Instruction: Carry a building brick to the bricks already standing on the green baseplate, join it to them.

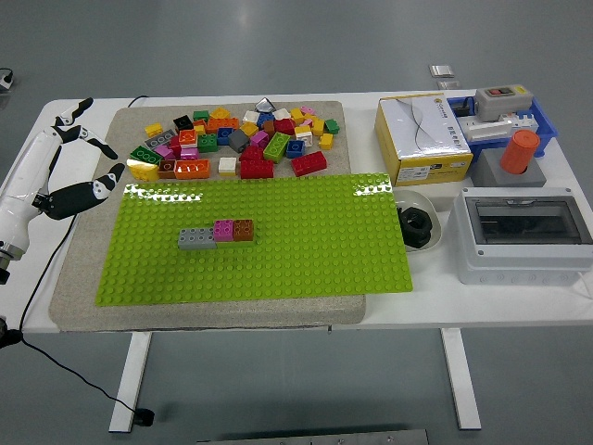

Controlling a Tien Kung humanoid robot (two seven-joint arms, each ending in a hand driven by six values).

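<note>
We see our left hand (67, 167) hanging over the left edge of the table (56, 306), fingers spread and empty, one fingertip close to the loose bricks (232, 141) heaped on the far part of the grey mat (74, 278). On the green baseplate (306, 241) a short row stands toward the left: a grey brick (196, 238), a pink brick (223, 230) and a brown brick (243, 230), touching one another. Nothing has been picked yet, so we judge the task is at its start. The pile is the main worry: the bricks lie crowded and tilted, and three wide fingers could close on two at once or scatter neighbours onto the plate. A brick gripped askew would meet the studs crooked and fail to seat, and pressing hard might slide the baseplate on the mat or knock the row loose. Our right arm is out of view.
</note>
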